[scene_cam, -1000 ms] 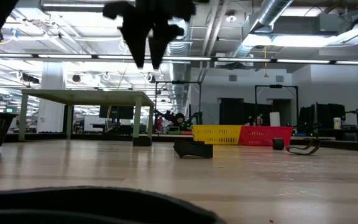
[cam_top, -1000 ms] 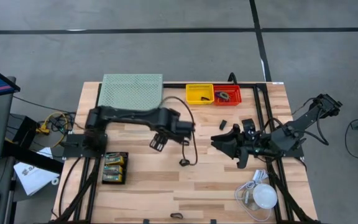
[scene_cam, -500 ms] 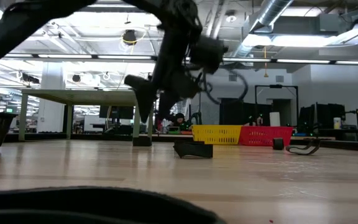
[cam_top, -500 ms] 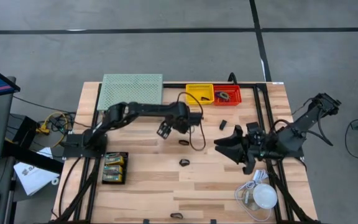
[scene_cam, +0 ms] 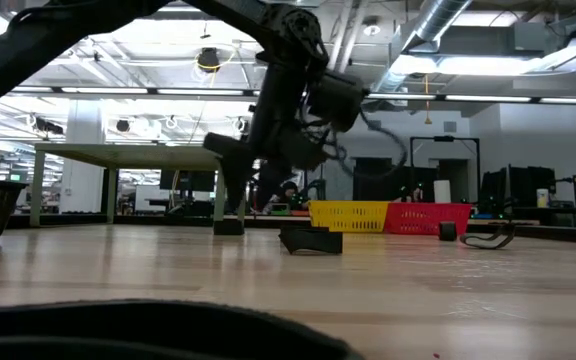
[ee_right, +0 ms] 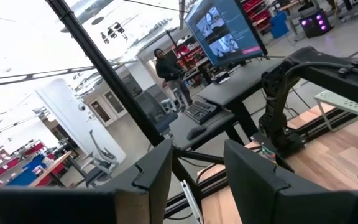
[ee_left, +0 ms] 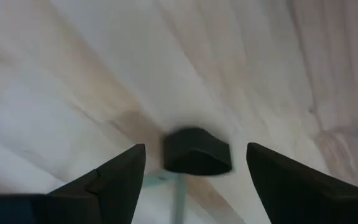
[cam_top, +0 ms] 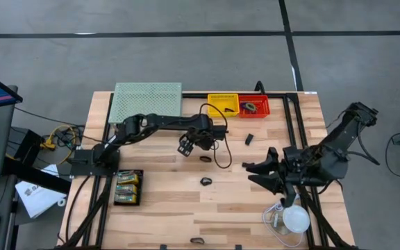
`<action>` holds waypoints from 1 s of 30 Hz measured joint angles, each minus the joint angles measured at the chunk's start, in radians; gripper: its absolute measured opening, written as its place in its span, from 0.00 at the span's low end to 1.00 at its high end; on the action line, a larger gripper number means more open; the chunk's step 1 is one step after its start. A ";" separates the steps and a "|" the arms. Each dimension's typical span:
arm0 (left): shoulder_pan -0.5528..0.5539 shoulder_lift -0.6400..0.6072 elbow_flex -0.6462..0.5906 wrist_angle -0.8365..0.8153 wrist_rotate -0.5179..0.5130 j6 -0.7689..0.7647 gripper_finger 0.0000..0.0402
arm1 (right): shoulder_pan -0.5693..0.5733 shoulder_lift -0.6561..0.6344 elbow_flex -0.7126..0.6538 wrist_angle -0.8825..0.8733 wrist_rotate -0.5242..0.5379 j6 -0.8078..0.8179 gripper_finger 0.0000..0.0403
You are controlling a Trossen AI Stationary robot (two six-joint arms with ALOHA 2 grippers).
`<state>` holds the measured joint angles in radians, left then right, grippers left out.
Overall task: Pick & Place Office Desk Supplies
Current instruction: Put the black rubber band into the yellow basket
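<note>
A small black clip (ee_left: 196, 152) lies flat on the wooden table; in the high view it is this clip (cam_top: 204, 159), just near-right of my left gripper (cam_top: 186, 147). My left gripper (ee_left: 196, 144) hovers over it, open, with one finger on either side and no contact. More black clips lie loose: one (cam_top: 205, 181) toward the near edge, one (cam_top: 249, 139) farther right. In the low view my left gripper (scene_cam: 230, 160) hangs above the table and a clip (scene_cam: 311, 240) rests on the wood. My right gripper (cam_top: 254, 173) is open and empty at the table's right.
A yellow tray (cam_top: 223, 104) and a red tray (cam_top: 253, 106) holding small rings sit at the far edge, beside the pale-green mesh stand (cam_top: 146, 101). Green packs (cam_top: 128, 187) lie near left. The white dome (cam_top: 296, 219) with its cord sits near right. Bare wood lies between.
My left gripper has come down from high above the table and shifted toward the far right, ending low over a black clip. My right gripper has drawn back toward the near edge and a little right. The clips have stayed where they were.
</note>
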<state>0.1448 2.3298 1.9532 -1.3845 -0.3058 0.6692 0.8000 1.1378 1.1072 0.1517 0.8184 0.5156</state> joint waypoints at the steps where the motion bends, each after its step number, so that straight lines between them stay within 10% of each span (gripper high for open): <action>1: 0.000 0.000 -0.012 -0.009 0.000 -0.004 0.69 | 0.004 0.000 0.000 0.000 0.000 0.000 0.35; 17: 0.010 0.000 -0.142 0.064 -0.045 0.007 0.65 | 0.025 0.000 0.000 -0.005 0.017 0.005 0.35; 30: 0.013 0.000 -0.141 0.191 -0.130 -0.001 0.03 | 0.025 0.001 0.000 -0.018 0.051 0.008 0.35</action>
<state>0.1579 2.3299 1.8117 -1.1932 -0.4359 0.6687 0.8246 1.1389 1.1072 0.1337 0.8697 0.5236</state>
